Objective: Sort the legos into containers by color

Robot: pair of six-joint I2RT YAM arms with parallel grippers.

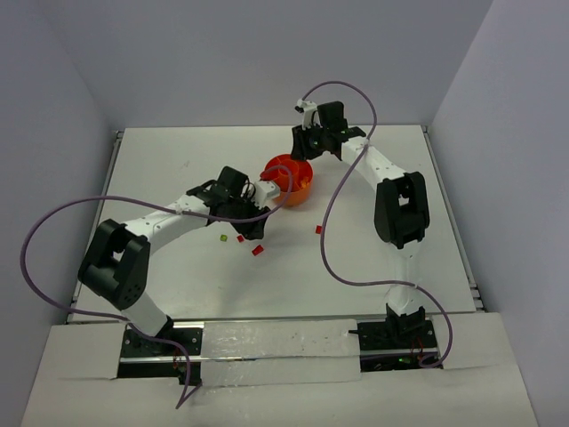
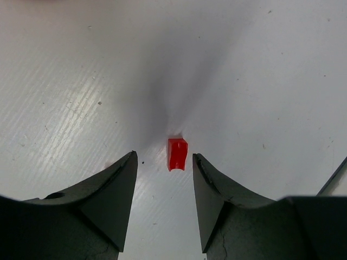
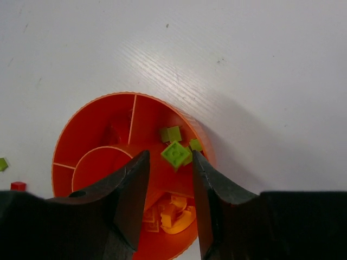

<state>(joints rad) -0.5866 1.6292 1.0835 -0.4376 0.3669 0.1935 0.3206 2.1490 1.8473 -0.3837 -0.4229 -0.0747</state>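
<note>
The round orange bowl stands mid-table; the right wrist view shows its dividing walls and central cup. My right gripper is open above the bowl. A green lego sits tilted between its tips, over the compartment holding other green legos. I cannot tell if it is falling or resting. Yellow and orange legos fill another compartment. My left gripper is open, low over the table, left of the bowl. A red lego lies on the table between its tips.
Loose legos lie on the table in front of the bowl: red ones and a green one. The right wrist view shows a green bit and a red bit left of the bowl.
</note>
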